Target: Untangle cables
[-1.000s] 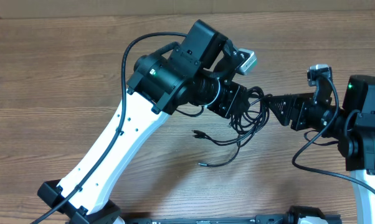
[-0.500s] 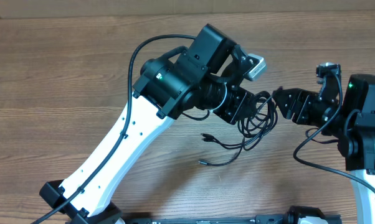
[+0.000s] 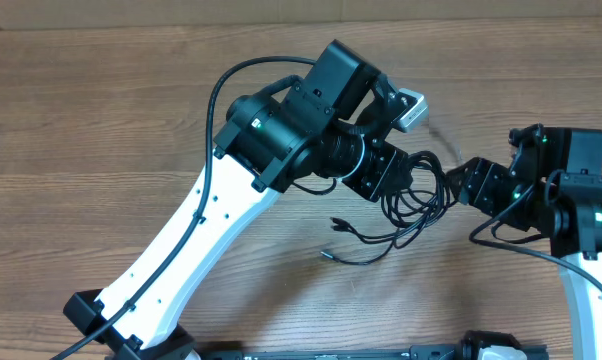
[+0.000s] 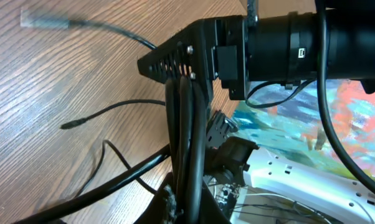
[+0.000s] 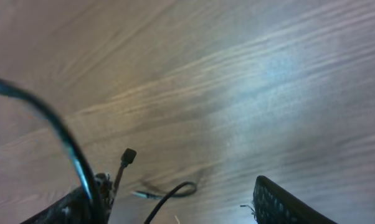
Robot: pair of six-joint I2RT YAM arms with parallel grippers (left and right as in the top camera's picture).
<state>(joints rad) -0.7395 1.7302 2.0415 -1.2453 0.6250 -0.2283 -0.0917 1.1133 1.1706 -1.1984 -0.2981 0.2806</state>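
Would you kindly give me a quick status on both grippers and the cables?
Left gripper shut on the cables. Right gripper open, holding nothing, beside the tangle. Loose plug ends hanging above the table. Nothing else in the way.

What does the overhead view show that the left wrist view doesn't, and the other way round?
Only overhead: much of the left arm, and the full tangle of cables, with two strands trailing off it. Only left wrist: those cables clamped in the shut left hand, seen close, and a colourful backdrop. Both: the right hand, wooden table, loose plug ends.
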